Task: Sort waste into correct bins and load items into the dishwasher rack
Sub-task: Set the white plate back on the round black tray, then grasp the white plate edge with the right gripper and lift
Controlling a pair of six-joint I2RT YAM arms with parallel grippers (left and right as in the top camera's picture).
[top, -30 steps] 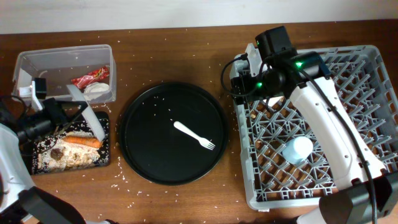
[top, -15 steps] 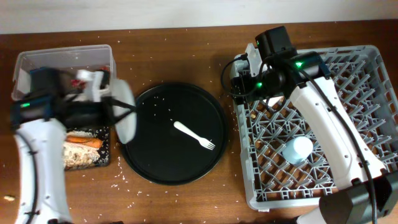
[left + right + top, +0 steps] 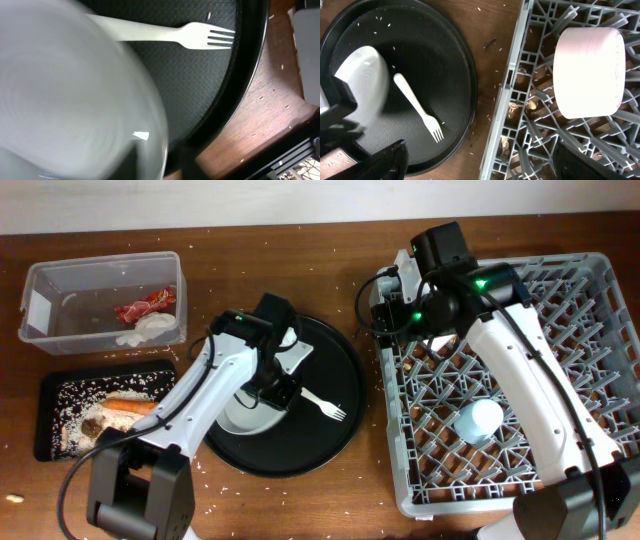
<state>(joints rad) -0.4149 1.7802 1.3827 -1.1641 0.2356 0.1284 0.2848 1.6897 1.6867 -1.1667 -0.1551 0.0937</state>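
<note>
Your L claw (image 3: pixel 283 380) is clamped on the white plate (image 3: pixel 245 412), gripping it at the rim nearest the fork. The plate sits over the left half of the round black tray (image 3: pixel 300 450). It's smeared w/ blur in the L wrist view, so you can't tell whether it touches the tray. The white plastic fork (image 3: pixel 318 400) lies on the tray just beside the plate, tines toward the rack, handle end running under the plate's edge.

Your R claw (image 3: pixel 481 155) is spread wide w/ nothing btwn the fingers. It hangs over the far-left corner of the dishwasher rack (image 3: pixel 580 290), above the strip of counter (image 3: pixel 300 270) btwn rack and tray. The light blue cup (image 3: pixel 478 420) sits in the rack, mid-floor among the pegs.

Far left:
- The clear tub (image 3: pixel 90 290) holds the red wrapper (image 3: pixel 145 305) and the white napkin (image 3: pixel 150 328), both in its right end, touching.
- Just in front of it, the black rectangular tray (image 3: pixel 42 415) holds the carrot (image 3: pixel 132 407), the brown lump (image 3: pixel 95 425) and a spread of rice scraps (image 3: pixel 135 435).
- Loose rice grains dot the counter and the round tray too.
</note>
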